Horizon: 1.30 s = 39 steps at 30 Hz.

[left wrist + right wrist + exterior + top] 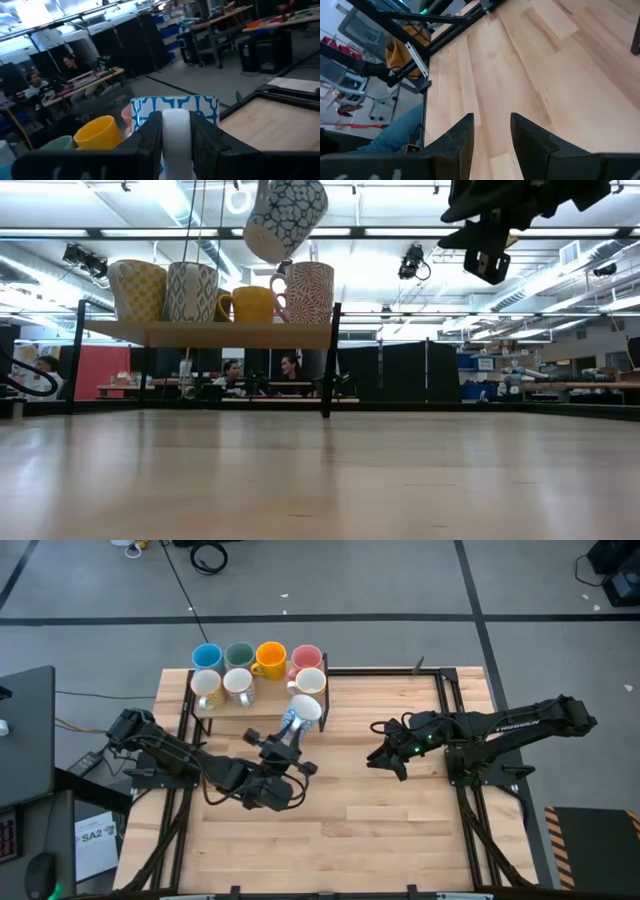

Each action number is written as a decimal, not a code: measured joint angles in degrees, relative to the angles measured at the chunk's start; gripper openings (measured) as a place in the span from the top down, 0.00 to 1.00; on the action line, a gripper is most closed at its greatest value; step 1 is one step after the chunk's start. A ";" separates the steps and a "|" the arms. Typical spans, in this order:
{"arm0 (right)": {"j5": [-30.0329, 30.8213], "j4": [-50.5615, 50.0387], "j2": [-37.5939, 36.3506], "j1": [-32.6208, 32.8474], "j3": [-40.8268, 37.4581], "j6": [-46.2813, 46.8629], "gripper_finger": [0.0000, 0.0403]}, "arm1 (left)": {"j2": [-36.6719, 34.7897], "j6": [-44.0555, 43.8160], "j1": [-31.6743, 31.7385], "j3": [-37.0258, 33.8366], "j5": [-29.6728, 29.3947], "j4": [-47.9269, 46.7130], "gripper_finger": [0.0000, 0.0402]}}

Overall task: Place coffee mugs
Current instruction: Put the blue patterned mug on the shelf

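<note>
The left tool (290,730) grips a blue-patterned mug (303,710) by its handle above the table (400,830); the right tool (385,755) hangs parted, empty.

Location: open-plan robotics laboratory or workshop.

Evidence: a pale wooden plank table (400,820) framed by black metal rails stands on a grey concrete floor (400,580) marked with dark tape lines; beyond its far edge, seated people (232,376) work at long benches (90,80), black partition panels (420,370) divide the room, and fluorescent ceiling strips (540,233) run overhead.
</note>
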 joint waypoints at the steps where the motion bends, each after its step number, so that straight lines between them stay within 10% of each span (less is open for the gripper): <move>1: 0.00 -0.05 0.00 0.00 0.00 -0.56 0.67 | 0.00 -0.25 -0.01 0.00 0.23 -0.18 0.80; 16: 0.00 -0.07 0.02 0.00 0.00 -3.79 0.67 | 0.22 -47.83 4.30 0.00 0.59 -41.84 0.80; 39: 0.00 -0.09 0.04 0.01 -0.03 -5.25 0.67 | 0.13 -64.77 13.35 -0.02 0.62 -61.66 0.80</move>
